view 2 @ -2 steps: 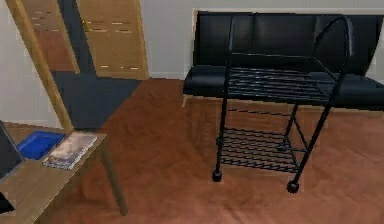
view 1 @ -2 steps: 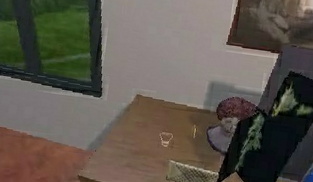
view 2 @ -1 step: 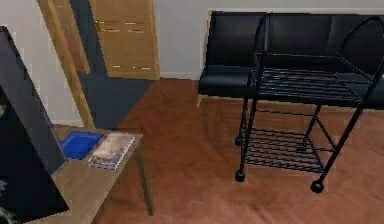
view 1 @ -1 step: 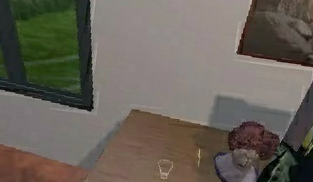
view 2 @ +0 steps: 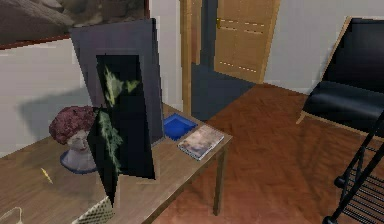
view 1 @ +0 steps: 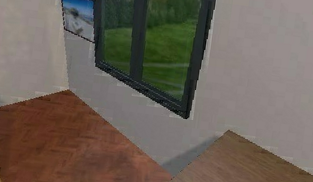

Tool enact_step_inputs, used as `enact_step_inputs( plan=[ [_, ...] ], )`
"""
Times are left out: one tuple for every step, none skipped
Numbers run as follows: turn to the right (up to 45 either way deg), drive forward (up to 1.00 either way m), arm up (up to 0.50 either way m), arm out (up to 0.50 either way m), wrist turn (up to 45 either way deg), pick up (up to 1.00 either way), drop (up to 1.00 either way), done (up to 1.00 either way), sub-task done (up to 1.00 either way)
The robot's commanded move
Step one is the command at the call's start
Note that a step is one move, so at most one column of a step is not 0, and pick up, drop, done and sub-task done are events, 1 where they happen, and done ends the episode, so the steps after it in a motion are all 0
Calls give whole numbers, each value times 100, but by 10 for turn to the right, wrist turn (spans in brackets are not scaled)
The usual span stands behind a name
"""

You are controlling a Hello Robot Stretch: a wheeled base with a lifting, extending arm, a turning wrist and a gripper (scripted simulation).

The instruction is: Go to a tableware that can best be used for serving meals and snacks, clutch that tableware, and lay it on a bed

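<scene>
Place: we take this for a room in a home, a sitting room or a study.
Table: we see a wooden table (view 2: 185,165) bearing a bust (view 2: 72,135) and a book (view 2: 201,142).
Window: on the wall near the table, a dark-framed window (view 1: 152,33) looks onto green lawn, with a framed picture (view 1: 80,15) farther from the table.
Floor: reddish wood boards (view 1: 58,132) lie beside the table.
Door: past the table's end we see a panelled wooden door (view 2: 243,38).
Seat: a black armchair (view 2: 352,80) stands well apart from the table.
</scene>
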Motion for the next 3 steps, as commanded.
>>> enact_step_inputs(
  plan=[
    [0, 0, 50, 0, 0, 0, 0, 0, 0],
    [0, 0, 34, 0, 0, 0, 0, 0, 0],
    [0, 0, 0, 50, 0, 0, 0, 0, 0]
  ],
)
